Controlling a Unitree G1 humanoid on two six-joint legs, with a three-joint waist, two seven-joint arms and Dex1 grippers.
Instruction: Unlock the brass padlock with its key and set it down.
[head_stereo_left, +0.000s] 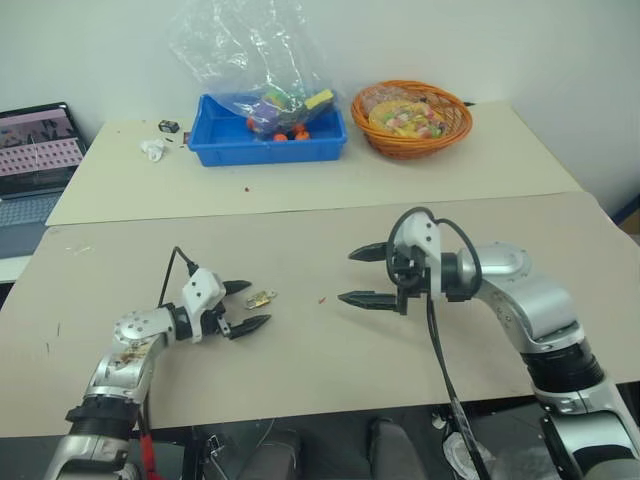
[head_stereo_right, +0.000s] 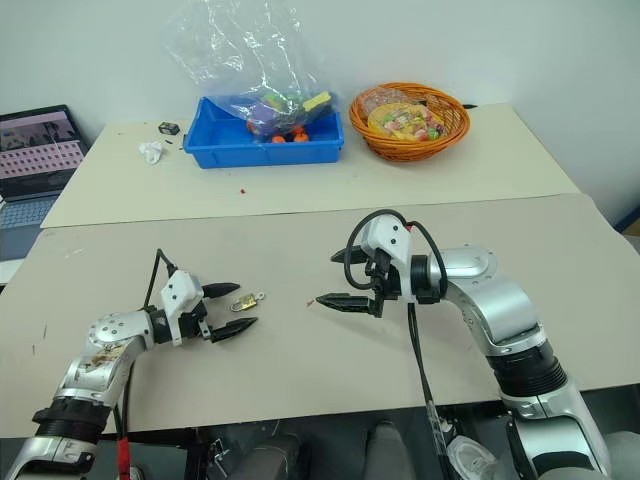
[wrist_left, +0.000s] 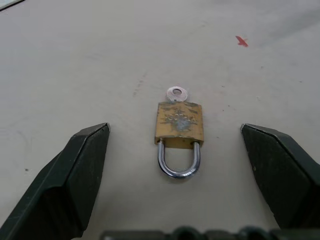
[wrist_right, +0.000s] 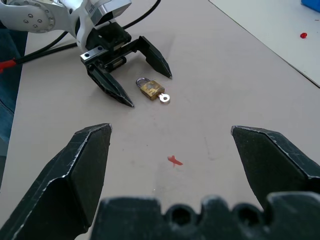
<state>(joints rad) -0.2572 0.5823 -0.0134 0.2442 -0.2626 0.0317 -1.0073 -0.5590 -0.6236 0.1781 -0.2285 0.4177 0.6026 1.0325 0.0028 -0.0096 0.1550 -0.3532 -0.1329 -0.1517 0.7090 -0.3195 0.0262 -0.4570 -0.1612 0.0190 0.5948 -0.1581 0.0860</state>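
Note:
The brass padlock (wrist_left: 180, 126) lies flat on the beige table (head_stereo_left: 320, 370), its silvery shackle closed and turned toward my left gripper. The key (wrist_left: 176, 93) sticks out of its far end. My left gripper (head_stereo_left: 246, 305) stands open with the padlock (head_stereo_left: 260, 297) just past its fingertips, in line with the gap and touching neither finger. Over the table's middle my right gripper (head_stereo_left: 362, 276) hovers open and empty, pointing left at the padlock (wrist_right: 151, 89) from some way off.
A small red speck (head_stereo_left: 321, 299) lies on the table between the two grippers. At the back stand a blue bin (head_stereo_left: 268, 130) with toys and a plastic bag, and an orange wicker basket (head_stereo_left: 411, 118). A laptop (head_stereo_left: 35, 160) sits at the far left.

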